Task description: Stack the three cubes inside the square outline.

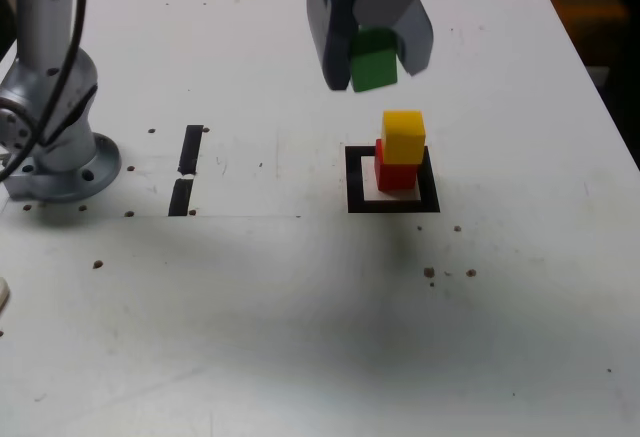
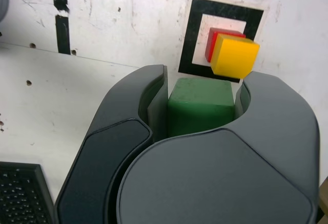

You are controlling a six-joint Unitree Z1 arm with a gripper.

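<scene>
The yellow cube rests on the red cube inside the square outline of black tape. My gripper hangs in the air above and slightly toward the exterior view's left of that stack. It is shut on the green cube, which sits between the two dark fingers. The green cube is clear of the yellow one, with a gap between them.
The arm's grey base stands at the exterior view's left edge. Two short black tape strips lie between base and outline. Small dark specks dot the white table. A black grille shows in a corner of the wrist view.
</scene>
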